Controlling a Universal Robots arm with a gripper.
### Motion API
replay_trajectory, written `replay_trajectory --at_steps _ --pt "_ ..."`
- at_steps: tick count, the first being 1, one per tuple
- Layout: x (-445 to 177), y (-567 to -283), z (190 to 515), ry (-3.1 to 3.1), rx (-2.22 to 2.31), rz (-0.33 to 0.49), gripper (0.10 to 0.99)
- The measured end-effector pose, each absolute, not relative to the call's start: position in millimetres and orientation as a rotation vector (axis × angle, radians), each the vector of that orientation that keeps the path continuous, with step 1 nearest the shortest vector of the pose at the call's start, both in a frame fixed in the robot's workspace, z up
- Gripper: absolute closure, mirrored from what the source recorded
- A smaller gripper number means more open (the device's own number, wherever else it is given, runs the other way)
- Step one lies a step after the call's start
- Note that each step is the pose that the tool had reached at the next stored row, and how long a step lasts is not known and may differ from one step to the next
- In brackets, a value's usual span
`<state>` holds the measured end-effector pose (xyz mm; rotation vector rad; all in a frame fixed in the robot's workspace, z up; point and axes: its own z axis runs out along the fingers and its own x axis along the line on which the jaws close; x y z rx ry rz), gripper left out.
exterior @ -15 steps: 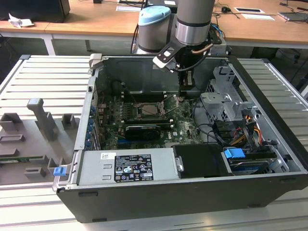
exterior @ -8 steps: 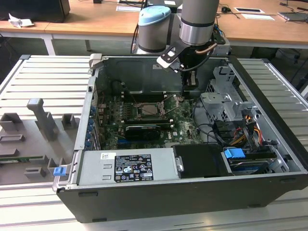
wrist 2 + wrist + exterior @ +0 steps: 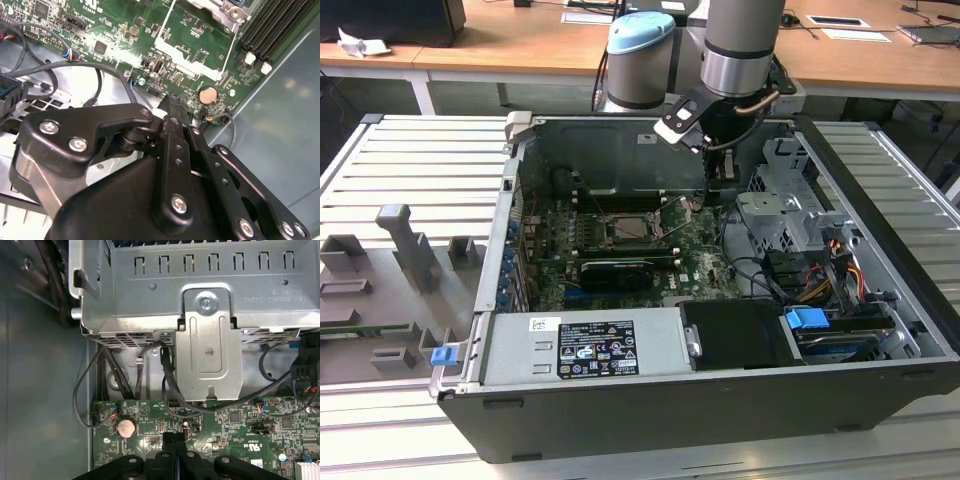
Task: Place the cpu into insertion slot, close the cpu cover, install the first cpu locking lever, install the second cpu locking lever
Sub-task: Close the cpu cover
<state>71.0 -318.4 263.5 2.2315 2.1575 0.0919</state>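
Note:
The insertion slot (image 3: 628,229) is a square socket with a dark middle and a silver rim, in the middle of the green board (image 3: 695,262) inside the open case. I cannot make out the cpu in it. The silver frame of the cpu cover (image 3: 611,213) sits at the socket, and its corner (image 3: 216,5) shows in the second wrist view. Thin silver lever rods (image 3: 672,205) stick out on the socket's side toward the exterior view's right. My gripper (image 3: 716,192) hangs low over the board on that side, shut with nothing between its fingertips (image 3: 170,438).
A silver drive cage (image 3: 200,315) with black cables (image 3: 170,385) stands just past the board's edge. A coin battery (image 3: 125,427) lies close to the fingertips. Black memory slots (image 3: 280,25) run beside the socket. A long black card (image 3: 615,270) and the power supply (image 3: 585,345) sit nearer the front.

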Motion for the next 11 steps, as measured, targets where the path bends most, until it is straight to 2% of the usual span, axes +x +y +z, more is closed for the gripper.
replay_trajectory --at_steps 11 --pt "60 -321 248 2.246 2.148 0.092 0.980"
